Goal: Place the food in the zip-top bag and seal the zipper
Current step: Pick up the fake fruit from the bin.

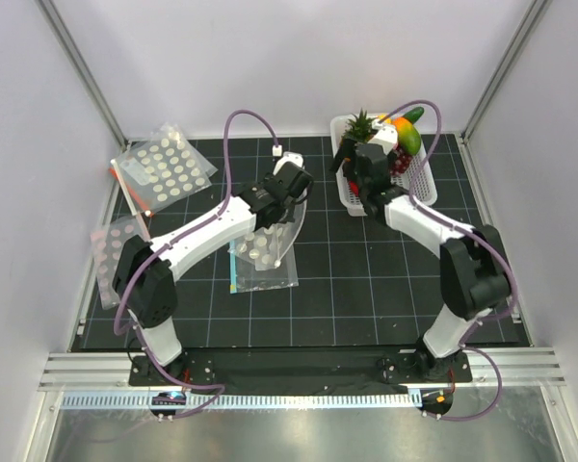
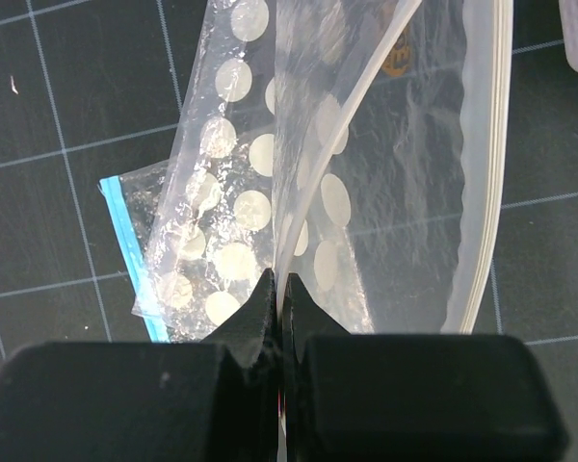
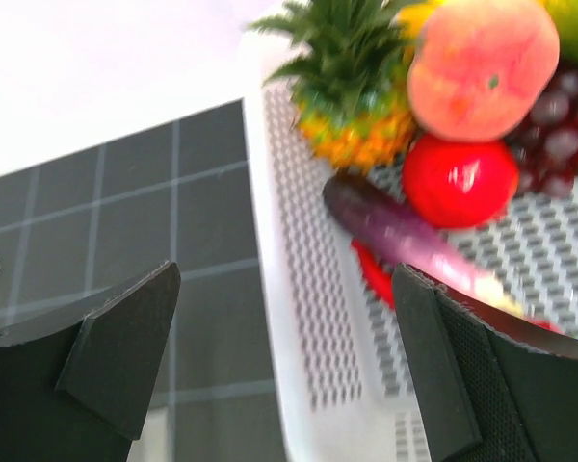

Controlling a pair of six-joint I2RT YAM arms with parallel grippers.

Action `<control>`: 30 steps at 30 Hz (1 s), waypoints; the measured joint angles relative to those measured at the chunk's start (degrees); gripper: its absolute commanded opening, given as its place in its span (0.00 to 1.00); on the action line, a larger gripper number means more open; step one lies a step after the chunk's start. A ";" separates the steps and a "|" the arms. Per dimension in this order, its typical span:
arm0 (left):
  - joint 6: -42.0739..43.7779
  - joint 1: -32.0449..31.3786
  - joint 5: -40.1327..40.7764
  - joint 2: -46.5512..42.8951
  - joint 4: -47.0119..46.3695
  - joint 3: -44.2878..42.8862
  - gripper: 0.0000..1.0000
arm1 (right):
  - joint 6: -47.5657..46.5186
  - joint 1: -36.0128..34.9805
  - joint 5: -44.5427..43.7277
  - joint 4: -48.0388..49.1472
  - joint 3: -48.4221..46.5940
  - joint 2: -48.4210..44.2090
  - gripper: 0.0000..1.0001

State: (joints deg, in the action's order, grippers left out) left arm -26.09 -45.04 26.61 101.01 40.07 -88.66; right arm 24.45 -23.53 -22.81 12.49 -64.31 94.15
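At the near edge of the black gridded bench (image 1: 366, 279), the left arm (image 1: 202, 236) and the right arm (image 1: 424, 226) rise from their bases and reach toward the far side.

The left end effector (image 1: 294, 185) (image 2: 279, 289) is at mid-bench. Its jaws are pressed tight together on a fold of the clear plastic bag printed with white round dots (image 1: 265, 252) (image 2: 385, 192). The bag is lifted at that pinch, and its near end trails down onto the bench. The ridged press-seal strip (image 2: 491, 173) runs along the bag's right edge in the left wrist view. A plain clear bag with a blue edge strip (image 2: 125, 226) lies flat on the bench underneath. Two more dotted bags (image 1: 164, 168) lie at the far left.

The right end effector (image 1: 352, 166) (image 3: 284, 289) hangs over the near left rim of the white perforated plastic basket (image 1: 352, 202) (image 3: 299, 318) at the far right. Its jaws are spread wide with nothing between them.

All the food sits in that basket:
- The orange-yellow toy pineapple with a green crown (image 3: 352, 125) is at the far left corner.
- The round red fruit (image 3: 459, 180) is just right of it.
- The purple eggplant (image 3: 395, 231) lies slantwise in front of them.
- The red chili pepper (image 3: 374, 274) is partly hidden under the eggplant.
- A fuzzy pink-orange peach (image 3: 482, 67) rests above the red fruit.
- A cluster of dark grapes (image 3: 559, 135) is to the right.
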 measured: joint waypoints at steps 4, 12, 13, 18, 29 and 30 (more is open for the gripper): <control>-0.52 0.00 -0.35 -0.46 -0.04 0.57 0.00 | -3.26 1.33 -2.56 1.18 -7.74 8.55 0.99; -1.01 -0.07 -2.95 -0.68 -0.07 1.18 0.00 | -9.97 3.15 -7.08 2.75 -26.80 26.12 0.99; -1.05 -0.15 -3.32 -0.68 0.02 1.18 0.00 | -10.86 3.32 -7.91 2.38 -30.16 28.72 0.99; -1.86 -0.70 -4.15 -1.27 0.02 1.18 0.00 | -14.14 4.39 -11.96 0.11 -46.45 40.30 0.95; -2.25 -1.49 -4.13 -3.58 0.48 1.16 0.00 | -14.62 7.72 -13.40 -0.57 -54.73 46.27 0.09; -2.25 -1.53 -4.13 -3.58 0.61 1.14 0.00 | -14.60 7.93 -13.00 -0.26 -54.73 46.27 0.07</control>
State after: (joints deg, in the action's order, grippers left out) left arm -28.34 -46.57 22.48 97.43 40.69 -87.53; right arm 9.85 -15.59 -35.81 12.23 -119.04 140.42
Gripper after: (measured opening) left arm 0.013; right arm 0.181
